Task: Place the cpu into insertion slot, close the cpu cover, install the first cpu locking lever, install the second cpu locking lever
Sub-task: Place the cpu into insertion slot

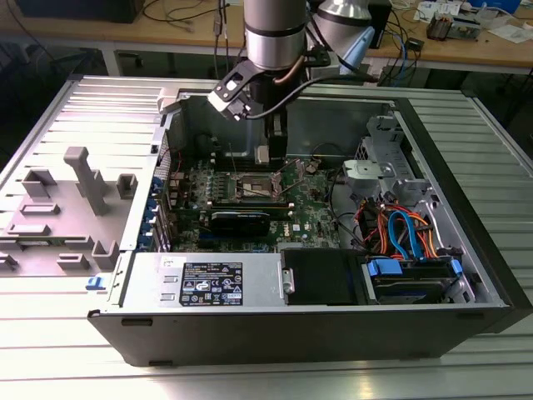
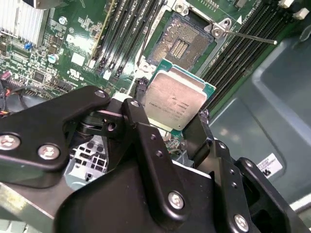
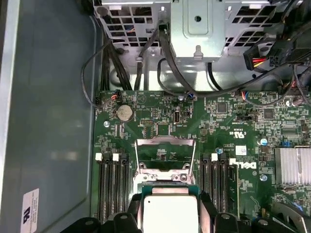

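Near insertion slot (image 2: 187,36), hand (image 2: 170,106) gripping cpu (image 2: 176,97)

Second wrist view: the gripper (image 2: 171,104) linkage blocks much of the motherboard (image 2: 73,53). Its fingers (image 2: 146,131) clasp the cpu (image 2: 176,99) and cover two of its edges; the print on the lid is too small to read. The heat sink (image 2: 19,22) is cut by the picture's edge.

First wrist view: the cpu and fingers are cropped at the edge, and the cpu hides most of the slot under it. The drive cage (image 3: 199,19) is also cropped.

Exterior view: the arm (image 1: 275,25) is cut off at the top edge. The cpu is too small to make out under the gripper. A labelled metal housing (image 1: 208,283) hides the board's near strip.
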You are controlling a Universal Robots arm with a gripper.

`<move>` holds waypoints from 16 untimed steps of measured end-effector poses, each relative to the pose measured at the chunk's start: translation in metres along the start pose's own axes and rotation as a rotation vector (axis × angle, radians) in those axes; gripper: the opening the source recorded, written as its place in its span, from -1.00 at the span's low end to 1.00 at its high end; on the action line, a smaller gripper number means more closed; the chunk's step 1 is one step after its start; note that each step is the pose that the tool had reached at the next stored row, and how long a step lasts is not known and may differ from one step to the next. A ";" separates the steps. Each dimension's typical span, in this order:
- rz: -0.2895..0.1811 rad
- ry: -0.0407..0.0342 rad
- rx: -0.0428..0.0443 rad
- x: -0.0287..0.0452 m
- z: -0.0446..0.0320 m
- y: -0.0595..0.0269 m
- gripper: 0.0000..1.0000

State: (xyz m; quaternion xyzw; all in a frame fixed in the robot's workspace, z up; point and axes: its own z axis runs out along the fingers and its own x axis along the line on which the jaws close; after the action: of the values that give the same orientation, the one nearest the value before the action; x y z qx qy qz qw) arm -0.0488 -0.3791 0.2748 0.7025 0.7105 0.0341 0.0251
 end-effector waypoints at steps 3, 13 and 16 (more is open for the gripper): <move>-0.002 0.0001 0.0001 0.0039 0.0277 -0.0091 0.09; -0.013 0.0011 0.0003 0.0071 0.0503 -0.0194 0.09; -0.031 -0.0021 0.0008 0.0070 0.0530 -0.0198 0.09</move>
State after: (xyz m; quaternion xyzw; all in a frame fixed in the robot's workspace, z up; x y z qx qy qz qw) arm -0.0642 -0.3715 0.2204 0.6914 0.7213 0.0327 0.0261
